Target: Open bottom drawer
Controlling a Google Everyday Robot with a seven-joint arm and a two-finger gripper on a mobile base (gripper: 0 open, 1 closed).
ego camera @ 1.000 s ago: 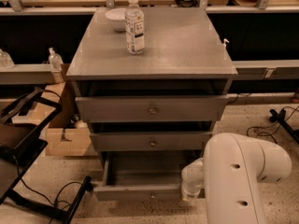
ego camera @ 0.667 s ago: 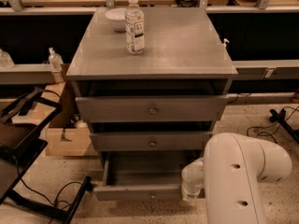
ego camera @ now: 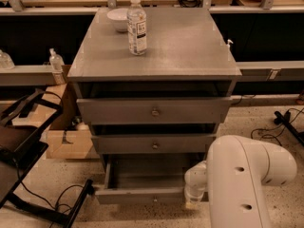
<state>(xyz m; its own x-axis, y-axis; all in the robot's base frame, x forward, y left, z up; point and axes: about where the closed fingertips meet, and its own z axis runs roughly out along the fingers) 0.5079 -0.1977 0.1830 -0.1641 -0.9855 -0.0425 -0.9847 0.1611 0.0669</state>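
the arm and all three drawers sit where they were a second ago. my gripper (ego camera: 192,202) hangs low at the end of the white arm (ego camera: 247,184), down near the floor, and i cannot tell from this view whether it is spread or closed. the bottom drawer (ego camera: 142,194) stands pulled well out of the cabinet, its flat grey front running off to the left of the gripper with the right front corner just beside it; whether they touch i cannot tell. its small round knob (ego camera: 154,199) sits further left, mid-front. above and behind the gripper, the middle drawer (ego camera: 154,144) and the top drawer (ego camera: 154,110) each stick out a little, with dark gaps over them. far above, on the cabinet top (ego camera: 190,46), a water bottle (ego camera: 137,25) stands upright, with a white bowl (ego camera: 118,19) just behind it. well off to the left of the gripper, a cardboard box (ego camera: 71,144) rests on the floor beside the cabinet, and a black frame (ego camera: 19,141) stands further left still.
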